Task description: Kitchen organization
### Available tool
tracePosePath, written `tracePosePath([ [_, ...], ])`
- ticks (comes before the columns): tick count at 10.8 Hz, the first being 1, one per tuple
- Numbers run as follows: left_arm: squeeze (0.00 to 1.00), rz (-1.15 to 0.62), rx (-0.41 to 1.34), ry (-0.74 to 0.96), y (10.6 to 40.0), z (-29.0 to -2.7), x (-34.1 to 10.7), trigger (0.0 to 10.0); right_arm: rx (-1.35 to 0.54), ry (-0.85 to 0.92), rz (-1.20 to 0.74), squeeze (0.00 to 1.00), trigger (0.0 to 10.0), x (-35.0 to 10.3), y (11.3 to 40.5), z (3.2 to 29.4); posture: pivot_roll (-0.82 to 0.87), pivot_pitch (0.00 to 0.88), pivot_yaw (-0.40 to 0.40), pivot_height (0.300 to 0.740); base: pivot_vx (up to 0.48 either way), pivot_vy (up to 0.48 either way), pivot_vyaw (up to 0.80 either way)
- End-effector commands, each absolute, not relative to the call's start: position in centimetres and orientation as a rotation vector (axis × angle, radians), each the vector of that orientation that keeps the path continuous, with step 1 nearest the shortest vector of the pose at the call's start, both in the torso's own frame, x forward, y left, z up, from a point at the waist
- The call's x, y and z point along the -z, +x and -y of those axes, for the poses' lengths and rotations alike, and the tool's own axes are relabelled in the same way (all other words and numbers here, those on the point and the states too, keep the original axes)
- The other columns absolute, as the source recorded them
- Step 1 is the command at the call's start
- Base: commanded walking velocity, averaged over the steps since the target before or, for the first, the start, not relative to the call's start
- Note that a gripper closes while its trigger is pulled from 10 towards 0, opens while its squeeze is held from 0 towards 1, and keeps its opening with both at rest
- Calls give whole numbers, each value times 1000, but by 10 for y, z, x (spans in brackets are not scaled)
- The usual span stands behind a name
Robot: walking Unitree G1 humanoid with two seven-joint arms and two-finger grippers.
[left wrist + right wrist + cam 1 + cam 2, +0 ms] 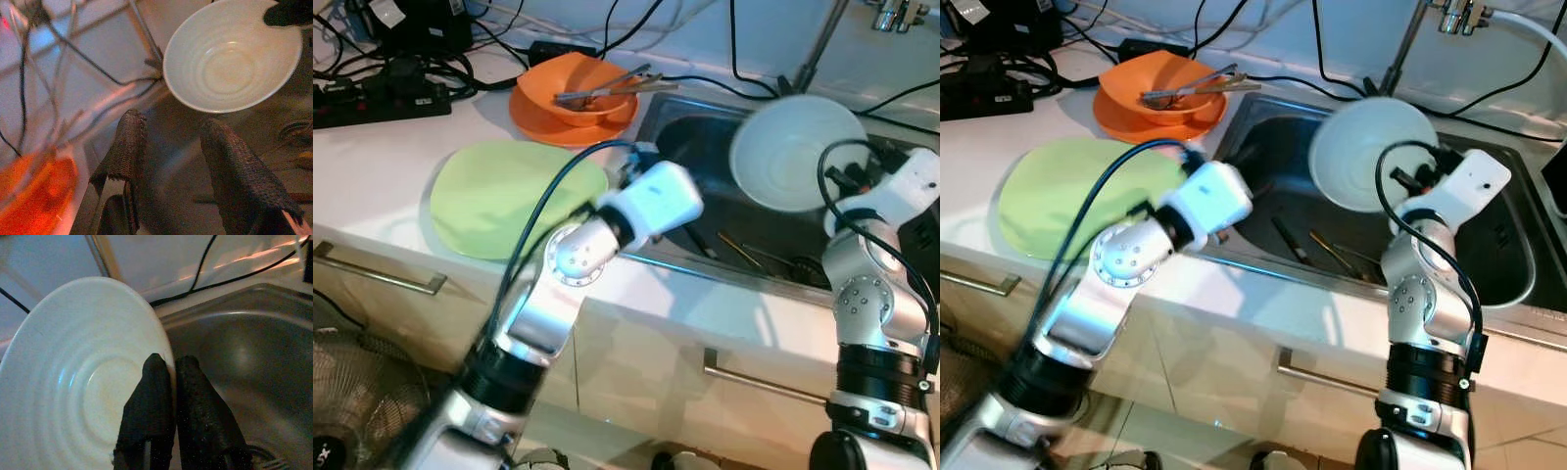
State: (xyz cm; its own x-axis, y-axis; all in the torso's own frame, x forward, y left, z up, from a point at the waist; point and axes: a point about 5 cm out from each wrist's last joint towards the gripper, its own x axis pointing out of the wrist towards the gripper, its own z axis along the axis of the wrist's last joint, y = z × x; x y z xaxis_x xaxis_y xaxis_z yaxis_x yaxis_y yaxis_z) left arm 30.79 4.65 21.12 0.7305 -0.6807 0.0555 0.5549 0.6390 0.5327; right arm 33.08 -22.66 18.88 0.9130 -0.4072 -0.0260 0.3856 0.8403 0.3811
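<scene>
The right gripper (171, 377) is clamped on the white bowl's (798, 152) rim above the sink (1508, 264); the left gripper (171, 161), at nine o'clock, has its fingers apart.

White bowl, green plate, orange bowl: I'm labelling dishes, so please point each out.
white bowl (793, 152), left eye view, inner wall.
green plate (494, 201), left eye view, bare centre.
orange bowl (558, 73), left eye view, inner wall.

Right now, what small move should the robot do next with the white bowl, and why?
Probably carry it toward the counter: the right end effector pinches the white bowl by its rim, tilted above the sink. The green plate offers a free landing spot, and the open left end effector hovers empty.
</scene>
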Motion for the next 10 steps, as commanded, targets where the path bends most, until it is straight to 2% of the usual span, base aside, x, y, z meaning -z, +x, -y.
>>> tracePosePath([
  [1,0,222,729,442,307,-46,-211,10000,431,344,80,0,10000,-190,330,231,38,81,-77,740,0,0,0],
  [2,0,106,769,310,303,-46,-198,10000,424,285,43,0,10000,-179,334,232,37,83,-77,740,0,0,0],
  [3,0,41,785,252,300,-47,-192,10000,403,254,2,0,10000,-169,338,230,38,84,-78,740,0,0,0],
  [6,0,-117,875,317,292,-49,-178,10000,336,176,-94,0,10000,-147,352,224,46,83,-84,740,0,0,0],
  [10,0,-195,911,324,283,-49,-180,10000,191,132,-171,0,10000,-134,370,202,55,86,-95,740,0,0,0],
])
